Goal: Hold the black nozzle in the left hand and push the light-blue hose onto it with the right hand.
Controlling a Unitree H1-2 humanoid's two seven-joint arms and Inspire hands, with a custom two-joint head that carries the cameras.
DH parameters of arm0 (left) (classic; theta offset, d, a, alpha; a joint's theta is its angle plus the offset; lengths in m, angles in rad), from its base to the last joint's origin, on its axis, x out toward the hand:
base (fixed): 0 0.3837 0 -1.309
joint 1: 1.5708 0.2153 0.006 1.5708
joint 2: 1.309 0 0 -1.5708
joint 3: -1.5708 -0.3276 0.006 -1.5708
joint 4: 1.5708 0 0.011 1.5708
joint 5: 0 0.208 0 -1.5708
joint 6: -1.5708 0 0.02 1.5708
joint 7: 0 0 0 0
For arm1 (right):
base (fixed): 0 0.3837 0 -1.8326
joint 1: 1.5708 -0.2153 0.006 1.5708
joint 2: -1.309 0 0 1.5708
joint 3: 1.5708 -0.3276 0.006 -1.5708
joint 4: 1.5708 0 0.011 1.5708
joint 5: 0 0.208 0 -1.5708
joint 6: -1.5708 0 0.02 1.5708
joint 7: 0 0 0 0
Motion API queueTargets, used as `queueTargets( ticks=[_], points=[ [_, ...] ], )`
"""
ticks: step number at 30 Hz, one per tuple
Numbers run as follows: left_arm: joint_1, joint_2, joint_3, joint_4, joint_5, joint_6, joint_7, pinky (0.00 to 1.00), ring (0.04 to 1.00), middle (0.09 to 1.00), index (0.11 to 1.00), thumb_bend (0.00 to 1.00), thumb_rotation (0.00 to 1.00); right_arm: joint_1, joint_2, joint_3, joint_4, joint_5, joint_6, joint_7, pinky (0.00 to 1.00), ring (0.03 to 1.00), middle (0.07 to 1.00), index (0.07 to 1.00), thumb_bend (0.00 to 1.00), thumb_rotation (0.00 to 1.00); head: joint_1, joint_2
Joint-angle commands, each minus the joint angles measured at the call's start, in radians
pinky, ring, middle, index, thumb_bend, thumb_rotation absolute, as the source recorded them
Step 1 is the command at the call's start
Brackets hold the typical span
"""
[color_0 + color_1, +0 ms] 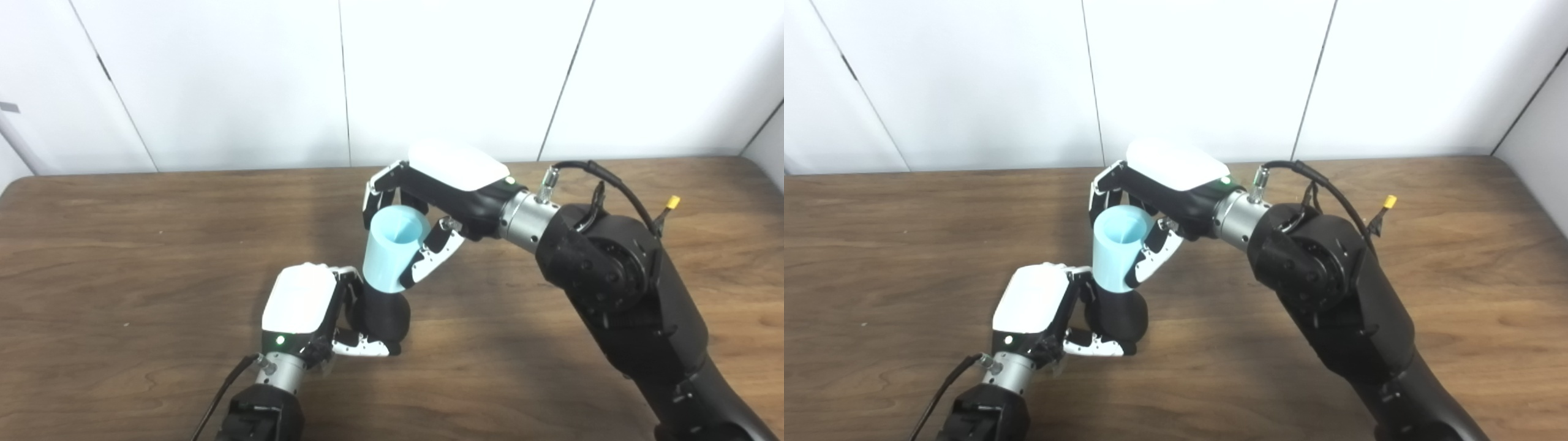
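Nearest you, near the middle of the desk, your left hand (306, 306) is wrapped around the black nozzle (383, 315), fingers closed on its rounded body, which sits low, close to or on the desk (122, 245); contact with the wood can't be told. Largest in view is your right arm, reaching in from the near right corner toward the middle of the desk. Your right hand (429, 202) grips the light-blue hose (392, 254), thumb on one side, fingers on the other, open mouth tilted up toward the camera.

You appear to be in the push-on step: the hose's lower end meets the top of the nozzle and seems to overlap it, though how deep it has seated is hidden. The next move likely calls for pressing down along the hose's tilted axis while your left hand braces against it; a sideways push could cock the hose off the nozzle.

Nothing else lies on the desk. A black cable with a small yellow connector (673, 201) hangs off your right forearm, well apart from the work. Your own right thumb (432, 260) and left fingers, just beside the joint, are the only things crowding it.
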Motion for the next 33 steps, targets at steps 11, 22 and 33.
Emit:
queueTargets(
  ticks=[11,22,33],
  points=[
    [0.023,-0.003,-0.036,0.003,0.009,0.001,-0.049,0.71,0.61,0.505,0.479,0.52,0.0,-0.05,0.006,-0.003,0.009,0.007,-0.012,-0.017,0.35,0.384,0.497,0.524,0.52,0.0,0.005,0.005],
    [0.022,-0.004,-0.04,-0.001,0.014,0.006,-0.054,0.71,0.614,0.509,0.478,0.52,0.0,-0.059,0.009,0.001,0.023,-0.008,-0.02,-0.029,0.34,0.38,0.5,0.519,0.52,0.0,0.005,0.004],
    [0.023,-0.012,-0.044,-0.003,0.024,0.009,-0.053,0.71,0.619,0.506,0.479,0.52,0.0,-0.074,0.012,0.0,0.044,0.009,-0.054,-0.035,0.31,0.361,0.486,0.545,0.51,0.0,0.006,0.007]
  ],
)
